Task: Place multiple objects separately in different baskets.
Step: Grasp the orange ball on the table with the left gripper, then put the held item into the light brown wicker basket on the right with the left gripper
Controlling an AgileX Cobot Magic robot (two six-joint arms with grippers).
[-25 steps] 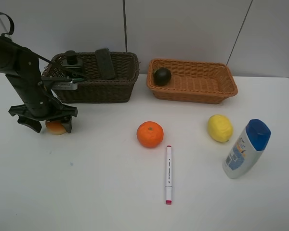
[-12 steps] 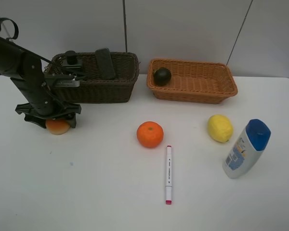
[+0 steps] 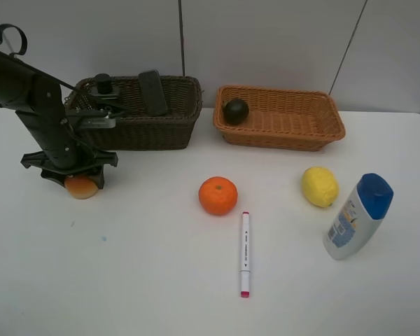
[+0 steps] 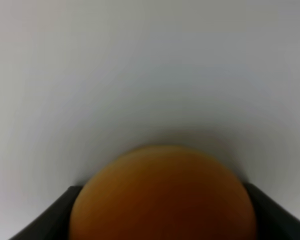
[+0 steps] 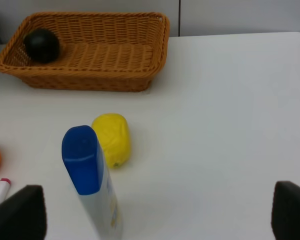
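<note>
One main risk: peach popping out of the pinch

We read the left gripper (image 3: 71, 173) as pinching the peach (image 3: 82, 188): in the wrist view both fingers (image 4: 50, 225) sit against its flanks. We can't judge how firm.

The peach rests on the table (image 3: 126, 280), on the left side, just in front of the dark basket (image 3: 147, 129). With round skin and narrow contact, we expect it could squirt out on lift and roll. Too hard a squeeze may bruise it.

The arm stands near the dark basket's rim, so a careless lift could clip it.

The mangosteen (image 3: 235, 110) lies in the tan basket (image 3: 280, 140), well apart. We'd guess a long carry, and a drop could hit the orange (image 3: 218, 195).

The right gripper (image 5: 155, 212) is spread wide and empty.

The peach looks red-orange on top, paler yellow below, smooth and whole.
</note>
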